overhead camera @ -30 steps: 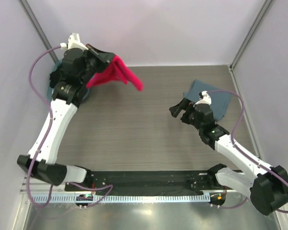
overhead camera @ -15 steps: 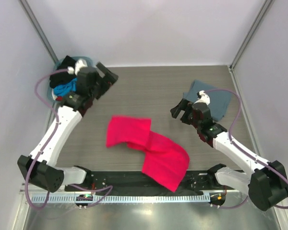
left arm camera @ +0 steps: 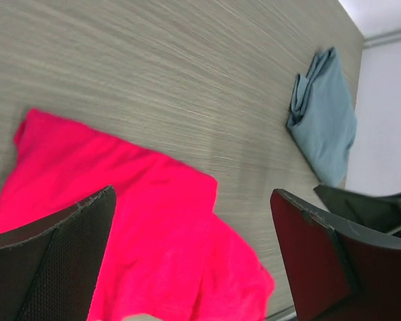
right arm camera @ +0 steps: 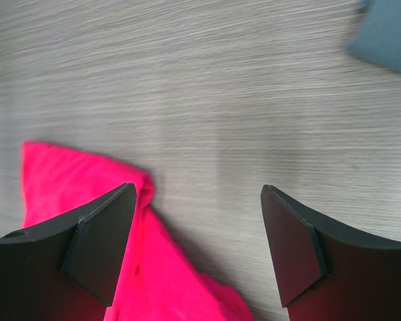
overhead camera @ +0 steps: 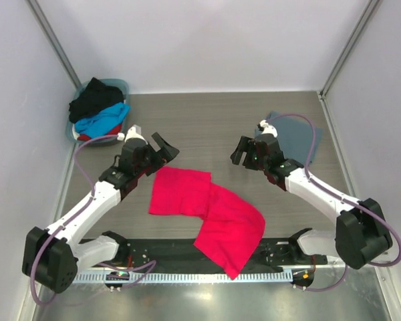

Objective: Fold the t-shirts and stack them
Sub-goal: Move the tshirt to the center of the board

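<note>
So, how does the left end effector (overhead camera: 162,151) stand?
Wide open and holding nothing. It hangs over the far left corner of the red-pink shirt (overhead camera: 207,212); from its own camera both fingers (left arm camera: 57,257) frame that cloth with clear space between them, and I cannot tell whether they touch it.

And the right end effector (overhead camera: 242,152)?
Open as well, jaws well apart, nothing between them. It sits toward the right of the counter (overhead camera: 207,124), near the far right edge of the red-pink shirt, but over bare wood. Its wrist view shows one finger (right arm camera: 97,234) above the pink cloth.

Where does that shirt lie?
Rumpled and unfolded on the counter, running slantwise from the middle down to the near edge, where its lower corner laps over the black strip (overhead camera: 154,249) there.

Any others?
A grey-blue shirt (overhead camera: 297,137) lies flat near the far right corner, just behind the right arm. At the far left corner a basket (overhead camera: 120,85) holds a heap: a black shirt (overhead camera: 93,99) on top, a bright blue shirt (overhead camera: 103,122) under it, and a bit of red (overhead camera: 84,137) at the bottom.
</note>
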Tool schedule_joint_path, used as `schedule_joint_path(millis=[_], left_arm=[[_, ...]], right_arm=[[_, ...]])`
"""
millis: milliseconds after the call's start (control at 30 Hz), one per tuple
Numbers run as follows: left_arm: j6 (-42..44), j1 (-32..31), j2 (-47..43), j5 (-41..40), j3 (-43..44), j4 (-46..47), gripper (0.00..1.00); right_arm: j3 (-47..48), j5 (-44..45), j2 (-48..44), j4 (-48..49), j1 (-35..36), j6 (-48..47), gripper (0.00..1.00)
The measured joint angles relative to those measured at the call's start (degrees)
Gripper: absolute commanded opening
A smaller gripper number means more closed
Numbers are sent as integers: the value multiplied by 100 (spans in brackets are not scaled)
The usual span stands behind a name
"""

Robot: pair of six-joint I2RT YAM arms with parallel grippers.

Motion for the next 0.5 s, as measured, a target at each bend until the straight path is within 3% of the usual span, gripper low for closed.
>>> schedule_joint_path(millis=[200, 367, 500], left_arm=[[730, -181, -101, 203, -385, 466, 98], [1139, -485, -774, 164, -494, 664, 98], [1248, -481, -776, 164, -490, 728, 98]], right_arm=[[468, 761, 970, -177, -66, -55, 79], [1327, 1281, 2236, -341, -284, -55, 75], [2168, 1486, 3062, -525, -538, -79, 73]])
